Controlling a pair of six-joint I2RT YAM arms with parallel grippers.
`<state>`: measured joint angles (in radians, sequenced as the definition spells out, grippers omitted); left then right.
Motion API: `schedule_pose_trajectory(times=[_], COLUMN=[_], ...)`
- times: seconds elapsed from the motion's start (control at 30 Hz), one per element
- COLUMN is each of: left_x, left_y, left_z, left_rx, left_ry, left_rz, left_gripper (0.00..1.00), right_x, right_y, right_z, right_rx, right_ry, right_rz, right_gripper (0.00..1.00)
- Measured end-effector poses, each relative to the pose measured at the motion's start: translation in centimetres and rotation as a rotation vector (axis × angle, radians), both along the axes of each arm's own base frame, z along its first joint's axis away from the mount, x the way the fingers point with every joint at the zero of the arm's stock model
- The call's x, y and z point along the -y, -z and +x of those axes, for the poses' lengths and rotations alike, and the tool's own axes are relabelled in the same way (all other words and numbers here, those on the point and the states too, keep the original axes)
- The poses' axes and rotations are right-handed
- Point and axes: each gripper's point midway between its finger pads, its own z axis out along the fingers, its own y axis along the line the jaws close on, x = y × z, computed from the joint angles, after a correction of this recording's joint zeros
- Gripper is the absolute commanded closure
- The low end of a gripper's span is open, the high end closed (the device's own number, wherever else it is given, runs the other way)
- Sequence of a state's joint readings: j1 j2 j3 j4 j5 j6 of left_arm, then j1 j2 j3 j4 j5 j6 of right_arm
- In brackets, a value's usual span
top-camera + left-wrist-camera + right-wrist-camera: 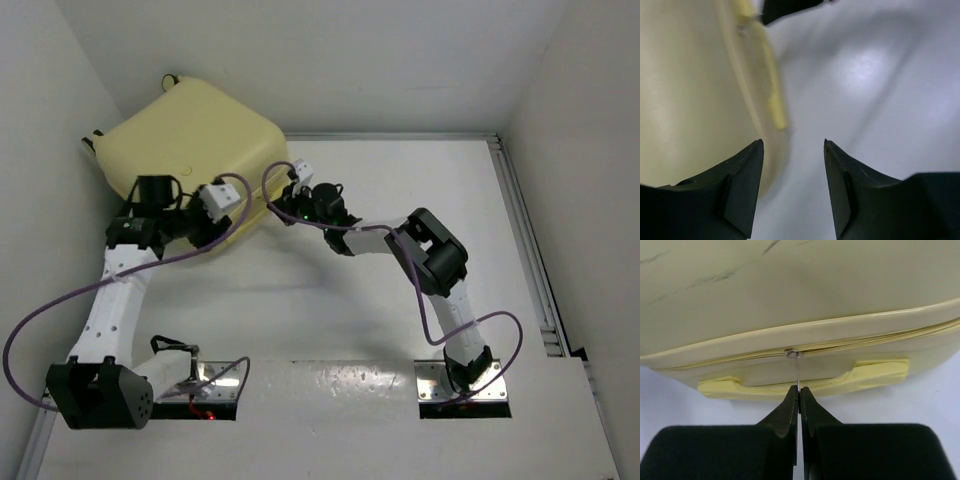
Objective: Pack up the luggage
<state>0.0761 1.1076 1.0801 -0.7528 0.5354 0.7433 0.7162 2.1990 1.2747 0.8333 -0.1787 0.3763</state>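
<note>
The pale yellow hard-shell luggage [190, 140] lies closed at the far left of the table, its lid down. My right gripper [799, 389] is shut on the thin metal zipper pull [796, 371] that hangs from the zip line above the yellow side handle [805, 380]. In the top view the right gripper [296, 196] sits against the case's right edge. My left gripper [793, 145] is open and empty, just off the case's near right corner [700, 90]; in the top view it [222, 198] hovers over that edge.
White walls close in on the left, back and right. A metal rail [530, 250] runs along the table's right side. Purple cables [60, 320] loop from both arms. White table surface [400, 300] lies right of the case.
</note>
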Motion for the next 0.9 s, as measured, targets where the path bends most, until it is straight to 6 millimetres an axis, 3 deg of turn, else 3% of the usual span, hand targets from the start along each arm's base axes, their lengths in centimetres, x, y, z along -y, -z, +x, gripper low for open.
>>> schedule_pose_trajectory(times=[0.07, 0.2, 0.33, 0.53, 0.67, 0.9], left_x=[2.6, 3.7, 5.7, 6.5, 6.5, 7.2], left_y=[1.6, 6.1, 8.7, 11.4, 12.5, 14.9], left_z=[-1.2, -2.1, -2.6, 1.0, 3.9, 6.6], left_rx=[-0.052, -0.191, -0.222, -0.176, -0.124, -0.106], left_ry=[0.097, 0.138, 0.142, -0.001, -0.101, -0.168], left_rz=[0.005, 0.028, 0.041, 0.078, 0.111, 0.158], left_gripper=[0.46, 0.46, 0.46, 0.42, 0.42, 0.46], right_x=[0.9, 1.3, 1.2, 2.0, 3.6, 5.9], right_y=[0.0, -0.1, -0.4, -0.2, -0.1, -0.1], right_z=[0.8, 1.4, 1.7, 2.6, 4.0, 5.7], right_rx=[-0.015, -0.04, -0.053, -0.069, -0.073, -0.074], right_ry=[0.007, 0.006, 0.011, 0.034, 0.067, 0.099], right_rz=[0.008, 0.014, 0.017, 0.016, 0.015, 0.016], right_gripper=[1.0, 1.0, 1.0, 1.0, 1.0, 1.0])
